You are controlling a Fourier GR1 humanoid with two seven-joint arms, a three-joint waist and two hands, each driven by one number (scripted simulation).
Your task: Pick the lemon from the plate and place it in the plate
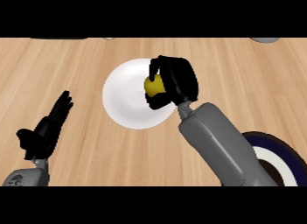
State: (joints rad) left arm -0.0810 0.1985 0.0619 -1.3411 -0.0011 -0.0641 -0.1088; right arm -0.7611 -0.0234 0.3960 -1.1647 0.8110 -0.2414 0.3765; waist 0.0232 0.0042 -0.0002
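At the lower left, the left hand [46, 127] is resting open, fingers straight. The right forearm [217, 144] is reaching up from the lower right. The right hand [175, 81] is curling around the yellow lemon [154, 86] over the white plate [127, 98] mid-frame.

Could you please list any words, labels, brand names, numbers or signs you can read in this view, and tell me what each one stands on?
None: no readable text shows anywhere.
The white plate, the lemon held in the right hand, the dark-rimmed plate, the left hand and the wooden counter all carry no lettering.
A faint pattern on the left forearm's end is too small to tell.
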